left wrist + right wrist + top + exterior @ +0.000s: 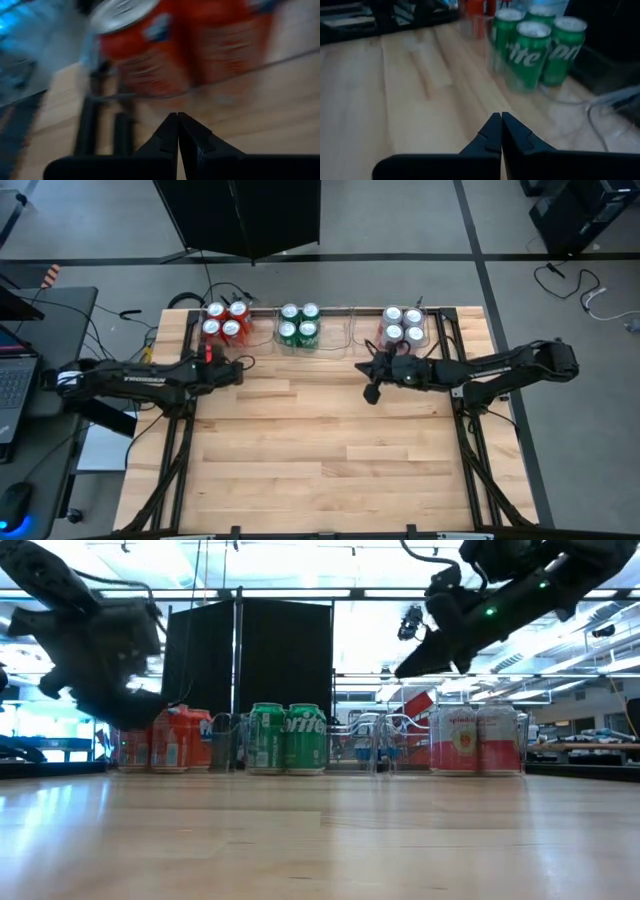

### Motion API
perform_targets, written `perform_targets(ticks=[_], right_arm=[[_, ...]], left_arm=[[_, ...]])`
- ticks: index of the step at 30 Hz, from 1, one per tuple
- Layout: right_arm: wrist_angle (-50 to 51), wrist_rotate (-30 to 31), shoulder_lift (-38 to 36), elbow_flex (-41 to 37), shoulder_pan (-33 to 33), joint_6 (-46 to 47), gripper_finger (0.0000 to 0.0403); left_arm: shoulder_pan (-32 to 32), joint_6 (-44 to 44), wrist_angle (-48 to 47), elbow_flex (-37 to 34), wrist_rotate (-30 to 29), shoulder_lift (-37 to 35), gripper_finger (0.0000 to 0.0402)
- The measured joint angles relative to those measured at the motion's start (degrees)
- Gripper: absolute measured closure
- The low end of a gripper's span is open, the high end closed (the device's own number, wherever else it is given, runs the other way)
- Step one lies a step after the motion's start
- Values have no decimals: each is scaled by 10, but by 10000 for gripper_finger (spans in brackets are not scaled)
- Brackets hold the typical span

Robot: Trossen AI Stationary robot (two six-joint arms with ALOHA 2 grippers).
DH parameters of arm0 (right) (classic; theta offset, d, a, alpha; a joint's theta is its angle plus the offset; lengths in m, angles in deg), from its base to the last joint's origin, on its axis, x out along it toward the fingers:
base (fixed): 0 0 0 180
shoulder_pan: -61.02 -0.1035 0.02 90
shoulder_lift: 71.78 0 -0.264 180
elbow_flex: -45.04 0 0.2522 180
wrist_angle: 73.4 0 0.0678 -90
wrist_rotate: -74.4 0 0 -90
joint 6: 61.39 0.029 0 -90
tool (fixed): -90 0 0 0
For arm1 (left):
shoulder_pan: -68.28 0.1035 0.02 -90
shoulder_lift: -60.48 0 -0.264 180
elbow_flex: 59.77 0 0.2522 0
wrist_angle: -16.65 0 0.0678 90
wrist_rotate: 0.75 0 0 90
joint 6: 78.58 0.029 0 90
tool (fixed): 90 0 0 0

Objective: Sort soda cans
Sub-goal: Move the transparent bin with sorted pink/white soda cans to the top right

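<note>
Three groups of soda cans stand upright in clear trays along the table's far edge: red cans (225,320) (165,45) on the left, green cans (299,325) (535,45) in the middle, silver-white cans with red marks (403,325) (477,740) on the right. My left gripper (238,366) (177,117) hovers just near of the red cans, fingers shut and holding nothing. My right gripper (371,392) (500,116) is raised above the table, near and slightly left of the silver-white cans, fingers shut and empty.
Clear plastic trays (352,330) line the far edge, with a gap of tray wall between the green and silver-white groups. Cables (210,292) lie behind the red cans. Bare wooden tabletop (320,450) spreads across the middle and near side. A laptop (15,380) sits left of the table.
</note>
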State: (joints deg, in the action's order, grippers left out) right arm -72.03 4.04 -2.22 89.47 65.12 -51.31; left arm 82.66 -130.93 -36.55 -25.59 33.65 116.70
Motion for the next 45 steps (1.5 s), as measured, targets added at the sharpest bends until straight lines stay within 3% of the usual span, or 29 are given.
perform_targets(ticks=[12, 20, 31, 37, 42, 45], right_arm=[[-15, -5, 169, 105, 72, -43, 403], [29, -6, 249, 172, 122, -43, 403], [36, -18, 244, 176, 147, -86, 403], [151, -73, 182, 177, 108, -77, 403], [266, -23, 143, 177, 87, -73, 403], [285, -14, 137, 161, 94, -95, 403]], left_arm=[[-120, 192, 242, 0, 102, -39, 387], [-142, 224, 277, 0, 117, -39, 388], [-142, 224, 278, 0, 118, -38, 388], [-142, 224, 279, -1, 121, -38, 388], [-142, 224, 280, -1, 127, -38, 388], [-142, 226, 281, -1, 132, -38, 388]])
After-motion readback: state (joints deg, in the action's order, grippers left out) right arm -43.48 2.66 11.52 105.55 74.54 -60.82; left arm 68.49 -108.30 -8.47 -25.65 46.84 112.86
